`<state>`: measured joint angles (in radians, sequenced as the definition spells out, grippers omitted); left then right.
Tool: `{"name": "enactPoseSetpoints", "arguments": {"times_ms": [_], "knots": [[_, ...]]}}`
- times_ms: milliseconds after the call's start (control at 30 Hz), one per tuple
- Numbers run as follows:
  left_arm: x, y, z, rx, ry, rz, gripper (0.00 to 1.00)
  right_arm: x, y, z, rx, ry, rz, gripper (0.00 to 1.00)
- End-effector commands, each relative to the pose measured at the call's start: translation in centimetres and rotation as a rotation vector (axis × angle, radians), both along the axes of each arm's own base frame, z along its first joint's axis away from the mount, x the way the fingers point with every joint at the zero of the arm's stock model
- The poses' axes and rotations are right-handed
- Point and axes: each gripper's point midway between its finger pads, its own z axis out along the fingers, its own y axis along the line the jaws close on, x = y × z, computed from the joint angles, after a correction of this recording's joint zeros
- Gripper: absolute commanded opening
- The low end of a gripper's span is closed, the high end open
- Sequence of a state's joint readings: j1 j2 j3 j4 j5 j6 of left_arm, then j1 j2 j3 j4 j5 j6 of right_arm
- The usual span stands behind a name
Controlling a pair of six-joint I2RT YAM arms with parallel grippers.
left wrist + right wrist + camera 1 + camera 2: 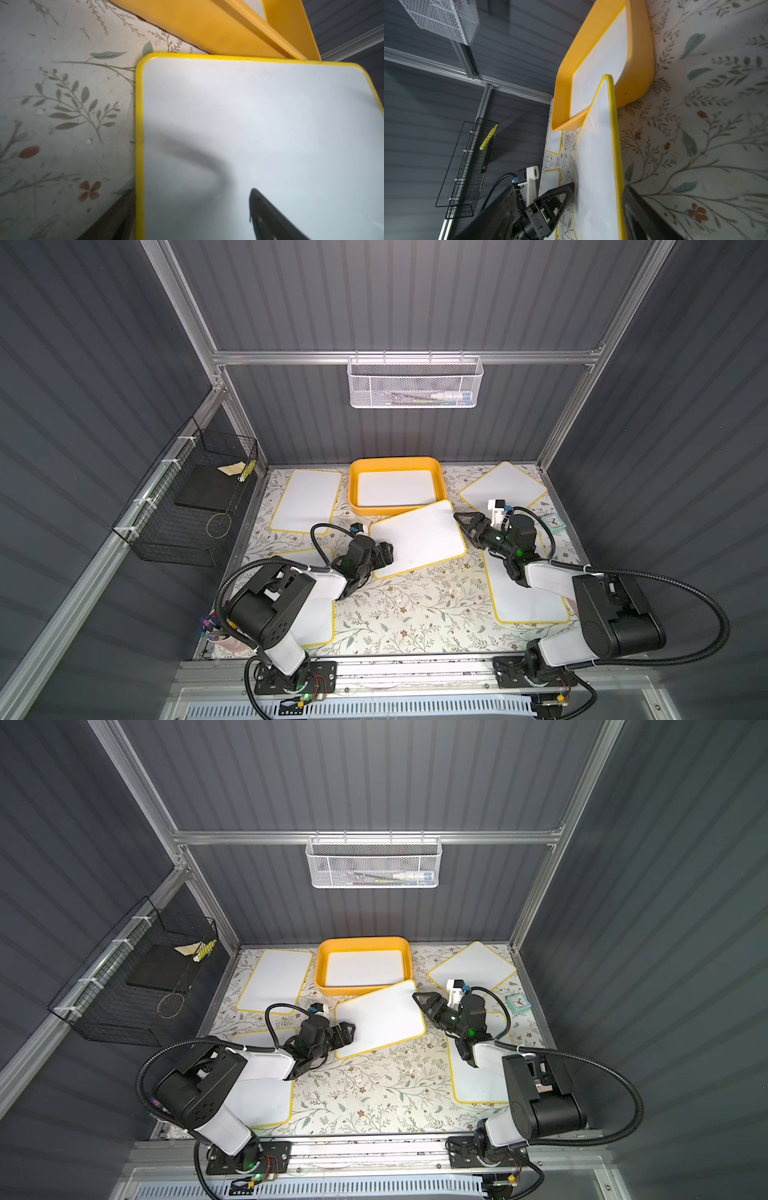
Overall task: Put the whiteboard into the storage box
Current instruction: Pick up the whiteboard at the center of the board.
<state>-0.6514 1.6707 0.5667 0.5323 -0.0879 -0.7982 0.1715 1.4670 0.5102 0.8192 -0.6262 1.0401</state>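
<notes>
A white whiteboard [417,537] [380,1017] with a yellow rim lies tilted at the table's middle. Its far corner rests on the front rim of the yellow-orange storage box [353,489] [322,969]. Another white board [395,487] lies flat inside the box. My left gripper [386,551] [190,194] is open at the board's near-left edge, one finger [270,218] over the surface, the other below the edge. My right gripper [464,530] [423,1009] is open at the board's right corner, one finger [643,218] on the board's underside.
More whiteboards lie at far left [305,502], far right [503,489], near right [528,597] and under the left arm [320,614]. A small teal clock [554,522] stands at the right. A black wire basket [195,506] and a white mesh basket [415,383] hang on the walls.
</notes>
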Motion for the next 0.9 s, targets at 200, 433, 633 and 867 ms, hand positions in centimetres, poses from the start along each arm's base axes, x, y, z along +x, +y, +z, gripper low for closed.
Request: {"name": "enactPoseSetpoints", "arguments": {"times_ms": [200, 433, 633, 867], "knots": [[-13.5, -5.7, -6.2, -0.102, 0.515, -0.370, 0.85, -7.2, 5.6, -2.2, 0.109, 0.194, 0.360, 0.80], [-13.6, -6.3, -5.8, -0.104, 0.506, -0.379, 0.85, -6.2, 5.3, -2.4, 0.107, 0.195, 0.307, 0.80], [-13.5, -6.7, -5.8, -0.109, 0.497, -0.380, 0.85, -5.5, 5.0, -2.7, 0.088, 0.210, 0.240, 0.80], [-13.6, -7.2, -5.9, -0.109, 0.500, -0.390, 0.85, -5.1, 4.9, -2.5, 0.079, 0.217, 0.216, 0.80]]}}
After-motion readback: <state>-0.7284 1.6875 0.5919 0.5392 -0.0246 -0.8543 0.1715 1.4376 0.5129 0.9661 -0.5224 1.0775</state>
